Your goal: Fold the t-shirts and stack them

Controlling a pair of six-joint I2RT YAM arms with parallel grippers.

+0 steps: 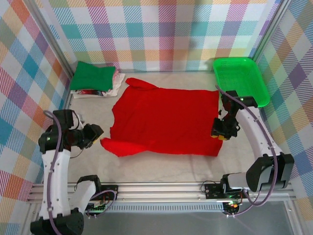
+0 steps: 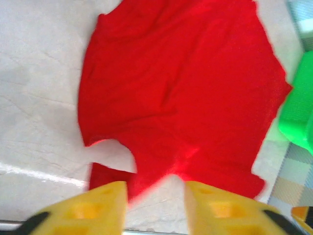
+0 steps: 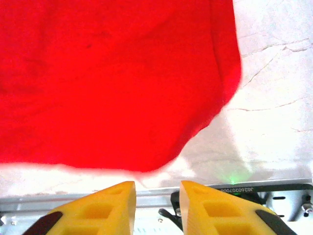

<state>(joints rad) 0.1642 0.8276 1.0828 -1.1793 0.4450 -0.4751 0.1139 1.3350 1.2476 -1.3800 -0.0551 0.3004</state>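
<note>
The red t-shirt (image 1: pixel 166 120) lies spread flat in the middle of the table, collar side to the left, one sleeve (image 1: pixel 115 146) folded at the near left corner. It also fills much of the left wrist view as the red t-shirt (image 2: pixel 186 93) and the right wrist view as the red t-shirt (image 3: pixel 107 78). A folded dark green t-shirt (image 1: pixel 92 76) rests on whitish and pink shirts (image 1: pixel 113 87) at the back left. My left gripper (image 1: pixel 97 133) is open just left of the sleeve; its fingers (image 2: pixel 102 205) hold nothing. My right gripper (image 1: pixel 221 131) is open at the shirt's right edge, fingers (image 3: pixel 112 203) empty.
A bright green mesh basket (image 1: pixel 240 81) stands at the back right, behind the right arm. Plaid walls close in the table on three sides. An aluminium rail (image 1: pixel 161 188) runs along the near edge. Bare tabletop (image 1: pixel 161 164) lies between the shirt and the rail.
</note>
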